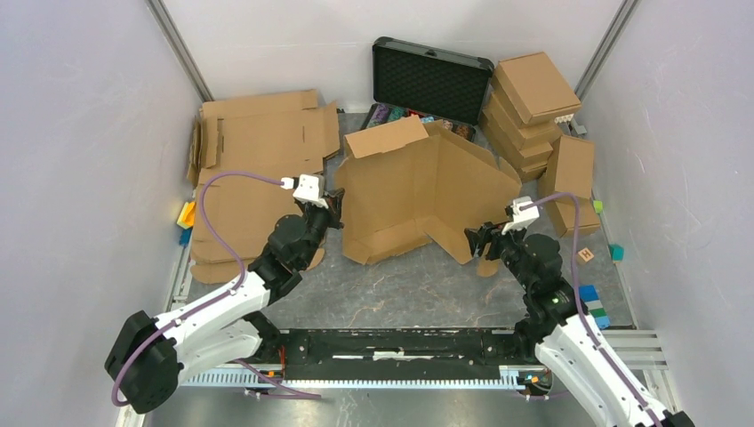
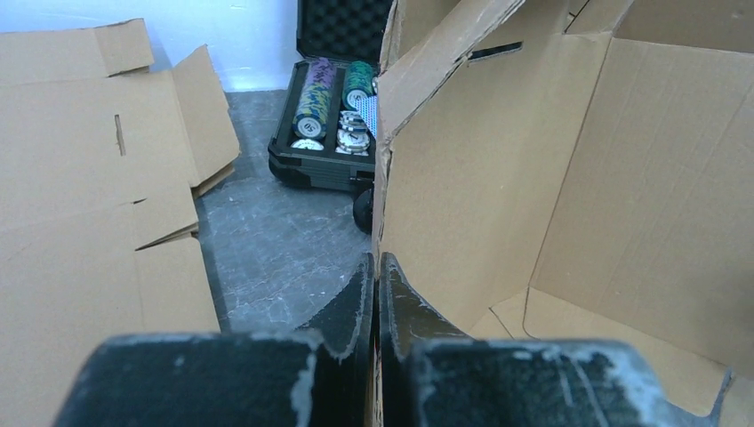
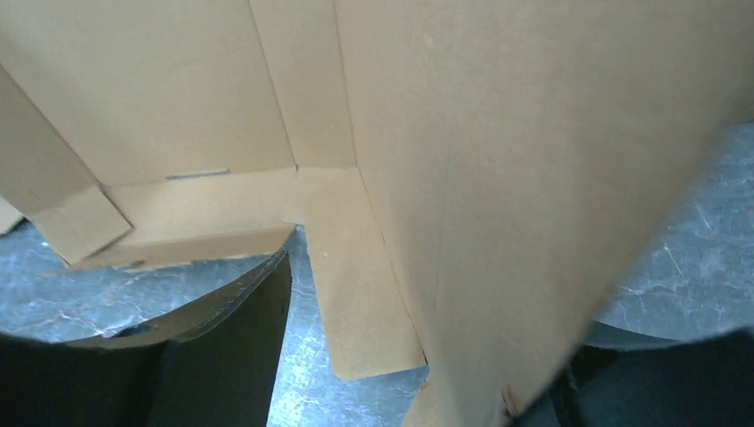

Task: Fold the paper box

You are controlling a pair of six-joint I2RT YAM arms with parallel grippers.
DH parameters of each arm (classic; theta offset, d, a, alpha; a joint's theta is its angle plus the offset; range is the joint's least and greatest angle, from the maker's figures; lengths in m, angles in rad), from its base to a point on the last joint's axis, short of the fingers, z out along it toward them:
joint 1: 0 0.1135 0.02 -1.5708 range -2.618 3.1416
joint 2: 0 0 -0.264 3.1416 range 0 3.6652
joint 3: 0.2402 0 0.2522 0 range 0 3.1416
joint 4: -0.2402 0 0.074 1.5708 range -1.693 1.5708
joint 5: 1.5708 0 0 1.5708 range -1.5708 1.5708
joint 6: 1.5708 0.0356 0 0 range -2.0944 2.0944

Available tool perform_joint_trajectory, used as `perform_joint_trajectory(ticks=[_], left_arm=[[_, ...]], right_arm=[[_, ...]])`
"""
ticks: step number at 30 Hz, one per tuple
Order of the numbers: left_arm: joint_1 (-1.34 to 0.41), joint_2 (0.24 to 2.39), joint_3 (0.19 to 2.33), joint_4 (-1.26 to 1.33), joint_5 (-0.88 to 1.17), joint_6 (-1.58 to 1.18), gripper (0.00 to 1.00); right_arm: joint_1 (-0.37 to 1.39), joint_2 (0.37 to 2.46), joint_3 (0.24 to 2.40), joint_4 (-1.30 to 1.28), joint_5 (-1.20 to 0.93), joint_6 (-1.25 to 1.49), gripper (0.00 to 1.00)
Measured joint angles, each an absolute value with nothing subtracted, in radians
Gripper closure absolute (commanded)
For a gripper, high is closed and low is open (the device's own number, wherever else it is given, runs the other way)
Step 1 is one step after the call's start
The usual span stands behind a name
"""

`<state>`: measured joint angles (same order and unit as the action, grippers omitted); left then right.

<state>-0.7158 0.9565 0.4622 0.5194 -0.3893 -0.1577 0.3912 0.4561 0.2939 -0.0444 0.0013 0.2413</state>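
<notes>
Bare bench at 6 o'clock; my left pincer clamps the paper box at its 9 o'clock edge, right pincer seemingly apart at 4.

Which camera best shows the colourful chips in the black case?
The left wrist view: the chips sit in clear rows in the black case. The top view shows the case's open lid, but the paper box hides most chips. The right wrist view shows no chips.

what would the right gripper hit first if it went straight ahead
The brown corrugated cardboard box: its raised panel stands between the open jaws of the right gripper, so it would likely press into that cardboard straight away.
</notes>
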Motion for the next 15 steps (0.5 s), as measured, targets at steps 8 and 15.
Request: perform_joint_trajectory(ticks=[8, 15], left_arm=[[-0.716, 0.961, 0.455, 0.556, -0.382, -0.135, 0.98], [-0.715, 1.004, 0.457, 0.571, -0.417, -0.141, 0.98]], right_arm=[[0.391, 0.556, 0.298, -0.052, 0.050, 0.220, 0.56], [0.391, 0.489, 0.254, -0.045, 0.004, 0.193, 0.82]])
